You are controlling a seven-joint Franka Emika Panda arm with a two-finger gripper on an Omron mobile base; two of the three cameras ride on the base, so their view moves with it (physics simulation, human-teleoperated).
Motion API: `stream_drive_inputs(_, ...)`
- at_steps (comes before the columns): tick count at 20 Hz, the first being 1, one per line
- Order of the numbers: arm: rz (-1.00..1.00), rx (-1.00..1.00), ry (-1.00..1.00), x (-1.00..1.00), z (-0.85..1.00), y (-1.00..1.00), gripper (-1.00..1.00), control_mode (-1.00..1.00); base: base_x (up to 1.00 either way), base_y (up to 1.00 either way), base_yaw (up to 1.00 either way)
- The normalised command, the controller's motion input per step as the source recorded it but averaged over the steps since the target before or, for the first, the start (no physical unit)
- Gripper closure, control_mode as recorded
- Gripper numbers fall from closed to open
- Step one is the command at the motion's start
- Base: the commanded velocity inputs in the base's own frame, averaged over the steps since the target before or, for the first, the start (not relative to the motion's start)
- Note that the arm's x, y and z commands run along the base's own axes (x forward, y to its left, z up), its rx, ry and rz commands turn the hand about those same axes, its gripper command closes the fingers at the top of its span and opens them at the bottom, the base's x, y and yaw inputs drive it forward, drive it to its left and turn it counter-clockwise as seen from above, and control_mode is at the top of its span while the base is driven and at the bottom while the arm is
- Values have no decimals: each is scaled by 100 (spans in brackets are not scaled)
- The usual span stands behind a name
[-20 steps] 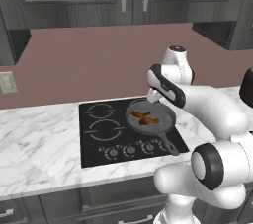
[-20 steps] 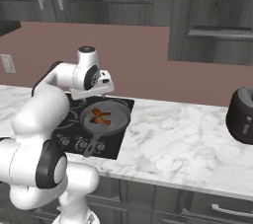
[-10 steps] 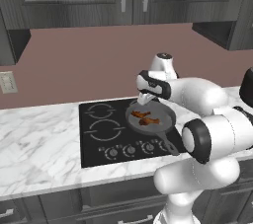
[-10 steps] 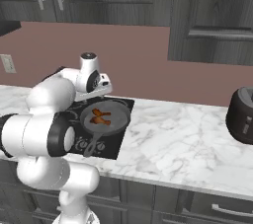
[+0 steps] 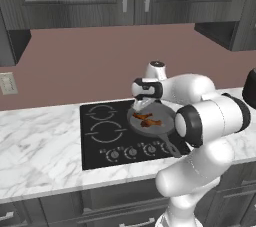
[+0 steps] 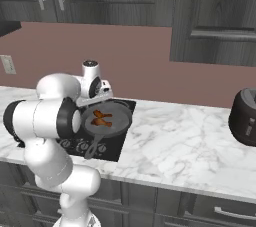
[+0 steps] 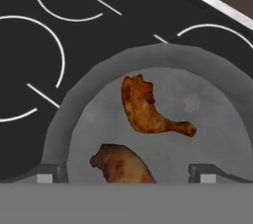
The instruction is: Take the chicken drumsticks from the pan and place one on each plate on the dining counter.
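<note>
Over the last second the arm has swung in and come lower, so the end effector (image 5: 142,106) now hangs just above the far-left rim of the pan (image 5: 161,125), where before it was higher and more to the side. This looks like the approach for the first pick; no drumstick is taken yet. The end effector is fully spread and grasps nothing, touching neither pan nor meat. In the hand view both drumsticks lie on the pan floor in front of it: one drumstick (image 7: 148,108) a little ahead, the second drumstick (image 7: 121,165) almost between the finger tips (image 7: 49,172). The pan stands on the cooktop (image 5: 105,136) of the worktop (image 5: 40,156). The plates are still to be reached.
</note>
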Motion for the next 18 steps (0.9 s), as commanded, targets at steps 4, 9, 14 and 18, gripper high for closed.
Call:
stream_drive_inputs(4, 0, -3, 0, 26, -38, 3, -100, -100, 0, 0, 0)
stream_drive_inputs(9, 0, -2, 0, 26, -39, 0, -100, -100, 0, 0, 0)
stream_drive_inputs(14, 0, 0, 0, 28, -40, 0, -100, -100, 0, 0, 0)
stream_drive_inputs(18, 0, 0, 0, 27, -25, 0, -100, -100, 0, 0, 0)
